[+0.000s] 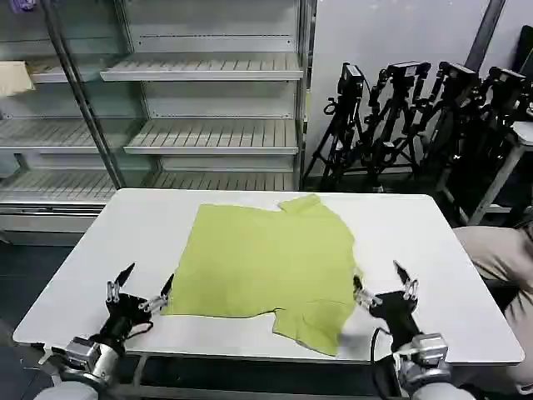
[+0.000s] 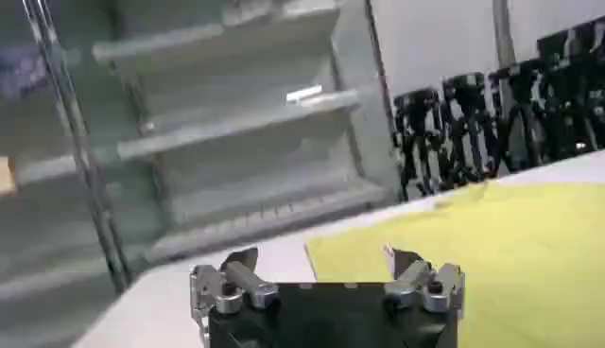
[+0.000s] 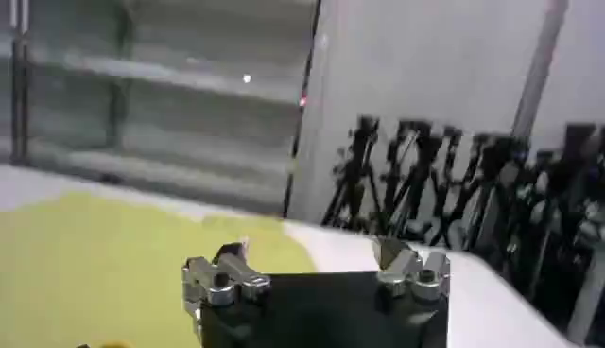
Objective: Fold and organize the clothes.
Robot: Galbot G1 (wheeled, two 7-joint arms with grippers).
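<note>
Head view. Item: one lime T-shirt (image 1: 262,267), lying mostly flat on the white table (image 1: 433,242), plain side up, roughly centred; one sleeve (image 1: 312,321) folded out at the near right, collar area at the right edge.

Left gripper (image 1: 141,287): near left corner of the table, fingers spread apart, holding nothing, one fingertip just beside the shirt's near left corner. In the left wrist view the left gripper (image 2: 321,269) points over the cloth's edge.

Right gripper (image 1: 381,285): near right, fingers spread, empty, just beside the shirt's right edge.

Risks, as judged:
- Either gripper may close on only the top layer, or on nothing; the cloth lies flush with the table.
- The near sleeve sits close to the table's near edge; a pull toward the robot could drag it over.
- Uneven lifts by the two arms would skew the fold.

Containers: none on the table. Shelving (image 1: 208,133) stands beyond the far edge, its visible racks mostly bare; a pale cloth (image 1: 15,79) rests on a far left shelf. Tripods (image 1: 416,117) stand at the far right.
</note>
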